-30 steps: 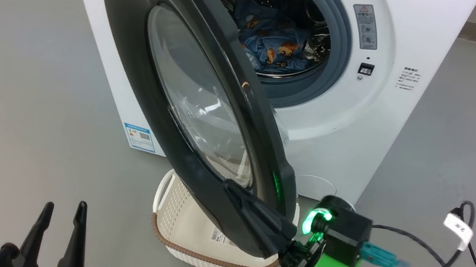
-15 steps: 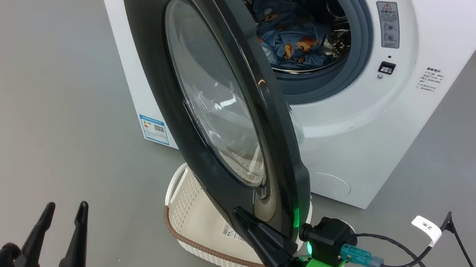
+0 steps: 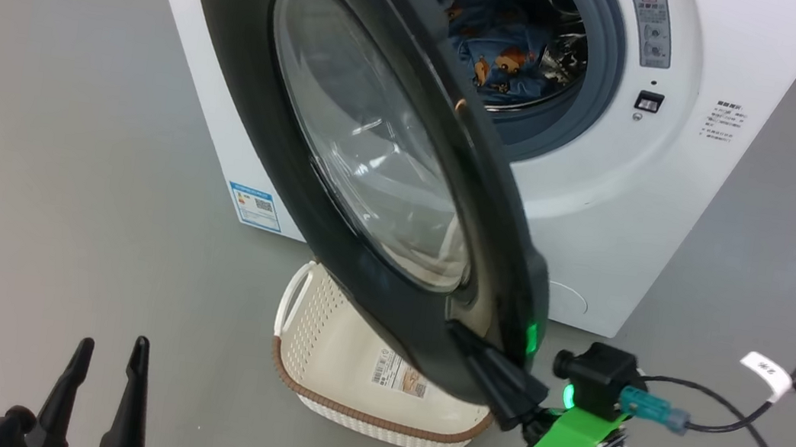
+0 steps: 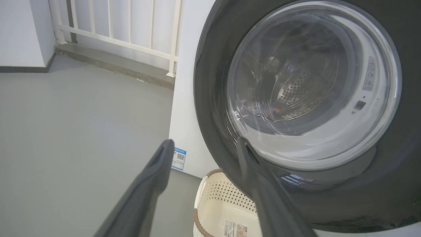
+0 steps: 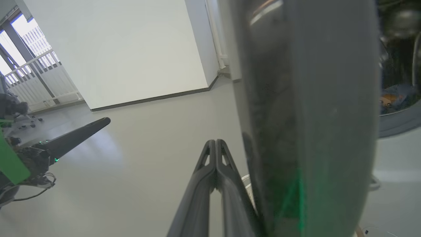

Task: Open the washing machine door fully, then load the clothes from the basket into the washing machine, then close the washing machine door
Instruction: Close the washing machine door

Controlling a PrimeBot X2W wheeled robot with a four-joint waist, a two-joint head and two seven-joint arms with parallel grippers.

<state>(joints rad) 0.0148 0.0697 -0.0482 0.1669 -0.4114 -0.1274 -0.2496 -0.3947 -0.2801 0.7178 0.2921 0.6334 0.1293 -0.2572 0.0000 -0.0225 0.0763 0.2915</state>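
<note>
The washing machine (image 3: 600, 204) faces me, the washing machine door (image 3: 232, 79) part open, its lower rim against my right gripper (image 3: 459, 329) (fingers pressed together, holding nothing). The basket (image 3: 348, 371) sits beneath the door and the clothes (image 3: 500, 64) lie in the drum. My left gripper (image 3: 111, 343), fingers apart, hangs well clear.

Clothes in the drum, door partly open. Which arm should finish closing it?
Right. The right tool, shut, lies against the door's lower rim on the outer side, ready to push. The left tool hangs open low over the floor, clear of the door.

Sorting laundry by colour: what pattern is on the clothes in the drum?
The clothes: blue with orange-brown cartoon figures; clearest in head view.
</note>
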